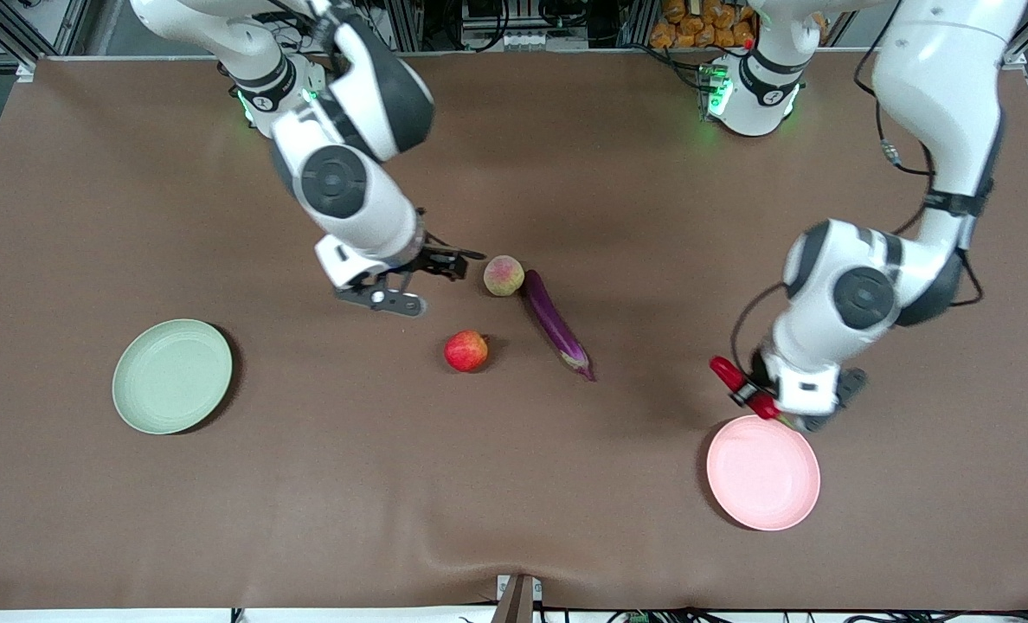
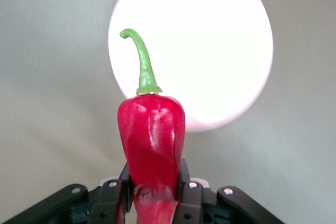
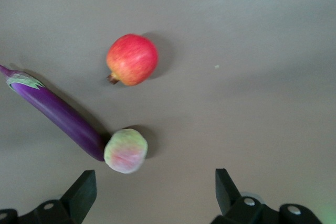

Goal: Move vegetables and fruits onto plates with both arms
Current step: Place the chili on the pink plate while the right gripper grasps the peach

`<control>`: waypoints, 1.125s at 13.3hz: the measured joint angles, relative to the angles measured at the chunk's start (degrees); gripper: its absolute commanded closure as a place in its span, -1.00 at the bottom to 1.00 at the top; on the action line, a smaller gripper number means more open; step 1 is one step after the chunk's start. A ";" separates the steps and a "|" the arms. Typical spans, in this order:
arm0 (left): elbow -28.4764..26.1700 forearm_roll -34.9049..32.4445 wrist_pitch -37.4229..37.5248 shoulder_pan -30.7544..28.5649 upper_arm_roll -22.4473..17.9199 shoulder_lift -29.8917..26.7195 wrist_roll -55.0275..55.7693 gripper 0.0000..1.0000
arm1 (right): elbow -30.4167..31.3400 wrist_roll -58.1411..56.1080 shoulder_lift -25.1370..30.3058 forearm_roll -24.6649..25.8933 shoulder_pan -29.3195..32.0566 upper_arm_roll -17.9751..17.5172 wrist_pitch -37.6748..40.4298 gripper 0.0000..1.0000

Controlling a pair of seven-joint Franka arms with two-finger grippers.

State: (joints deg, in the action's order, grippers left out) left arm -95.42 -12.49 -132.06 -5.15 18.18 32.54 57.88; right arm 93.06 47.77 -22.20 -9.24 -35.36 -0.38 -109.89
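Observation:
My left gripper (image 1: 761, 400) is shut on the red chili pepper (image 1: 733, 375) and holds it over the edge of the pink plate (image 1: 763, 472) that is farther from the front camera. In the left wrist view the chili (image 2: 152, 135) sits between the fingers (image 2: 185, 187), its green stem pointing at the plate (image 2: 220, 51). My right gripper (image 1: 432, 281) is open and empty over the table beside the peach (image 1: 504, 275). The purple eggplant (image 1: 555, 324) touches the peach. The red pomegranate (image 1: 465, 350) lies nearer the front camera. The mint green plate (image 1: 172, 375) is empty.
The right wrist view shows the peach (image 3: 126, 150), the eggplant (image 3: 58, 114) and the pomegranate (image 3: 132, 59) ahead of the open gripper (image 3: 153, 182). The brown table cover (image 1: 514, 484) shows between the two plates.

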 measured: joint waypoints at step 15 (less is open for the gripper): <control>22.24 1.23 -0.05 -4.02 -0.03 18.76 -5.13 -1.00 | 0.19 20.72 -15.38 1.64 -12.43 0.38 -14.10 -1.00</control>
State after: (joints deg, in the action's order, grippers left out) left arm -73.18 -11.26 -132.12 -9.18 18.15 51.30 52.75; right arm 93.25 68.49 -37.59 -7.60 -47.79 0.00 -123.99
